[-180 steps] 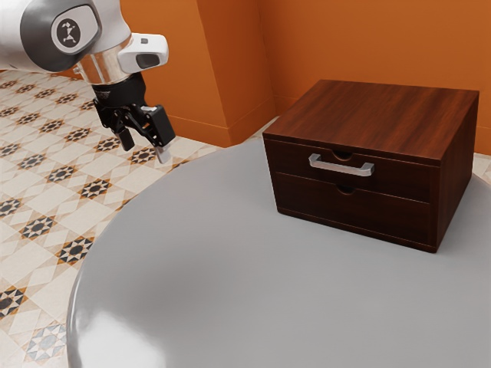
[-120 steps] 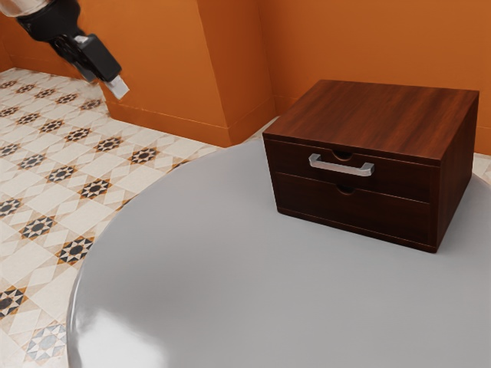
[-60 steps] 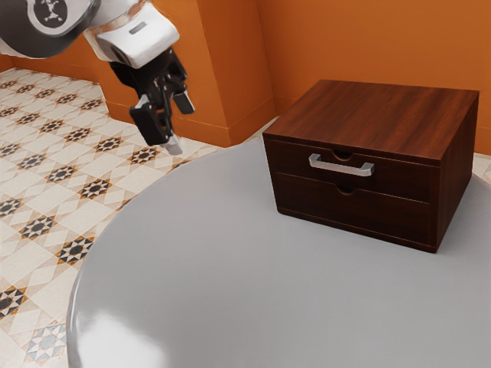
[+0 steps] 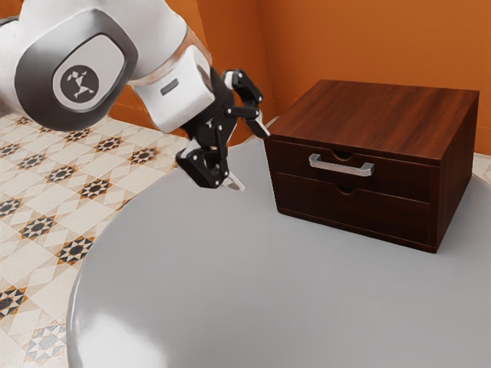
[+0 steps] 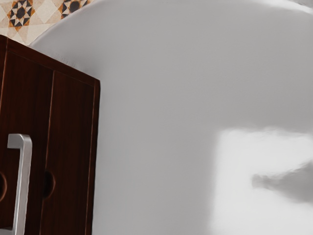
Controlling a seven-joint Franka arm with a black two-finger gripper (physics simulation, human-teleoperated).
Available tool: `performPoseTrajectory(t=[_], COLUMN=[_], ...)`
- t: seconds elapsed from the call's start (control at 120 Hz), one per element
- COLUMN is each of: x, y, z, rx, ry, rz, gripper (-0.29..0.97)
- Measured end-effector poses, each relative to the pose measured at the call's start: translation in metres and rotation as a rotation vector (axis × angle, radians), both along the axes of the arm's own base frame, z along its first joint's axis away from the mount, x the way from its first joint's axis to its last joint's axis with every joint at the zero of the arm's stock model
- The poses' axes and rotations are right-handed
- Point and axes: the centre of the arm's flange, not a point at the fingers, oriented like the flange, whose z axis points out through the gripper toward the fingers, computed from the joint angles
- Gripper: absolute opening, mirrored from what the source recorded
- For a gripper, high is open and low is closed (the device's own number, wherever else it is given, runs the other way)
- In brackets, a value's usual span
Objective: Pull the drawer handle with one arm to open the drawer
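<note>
A dark wooden cabinet [image 4: 380, 153] with two drawers stands on the round grey table [image 4: 253, 284] at the exterior view's right. Its upper drawer carries a silver bar handle [image 4: 341, 165] and looks flush with the front. My black gripper [image 4: 249, 157] hangs open above the table, a short way off the cabinet's corner toward the exterior view's left, its fingers [image 4: 232, 183] spread wide and empty. In the wrist view the cabinet front [image 5: 49, 147] and the handle [image 5: 19, 181] show beside bare table top [image 5: 195, 122].
The table's curved edge [image 4: 100, 253] drops off to a patterned tile floor [image 4: 46, 184]. Orange walls [image 4: 368, 38] stand close behind the cabinet. Open table surface lies in front of the drawers.
My arm has swung down and toward the exterior view's right, bringing the open gripper from over the floor to near the cabinet's corner. The cabinet and its drawers have not moved.
</note>
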Motion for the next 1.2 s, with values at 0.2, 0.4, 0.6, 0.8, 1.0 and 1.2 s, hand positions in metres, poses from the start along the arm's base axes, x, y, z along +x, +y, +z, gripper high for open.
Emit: performPoseTrajectory(t=[0.2,0.4,0.6,0.8,1.0,1.2], x=[0.032,0.067,0.097,0.126,0.149,0.175], y=[0.001,0.002,0.001,0.034,0.040,0.042], z=[-0.053,-0.075,-0.084,-0.088,-0.089,-0.105], rx=[0.005,-0.015,-0.027,-0.031,-0.036,-0.039], ry=[0.016,-0.016,-0.042,-0.060,-0.084,-0.085], rz=[-0.020,-0.024,-0.029,0.021,0.025,0.022], gripper=[0.58,0.47,0.39,0.38,0.37,0.36])
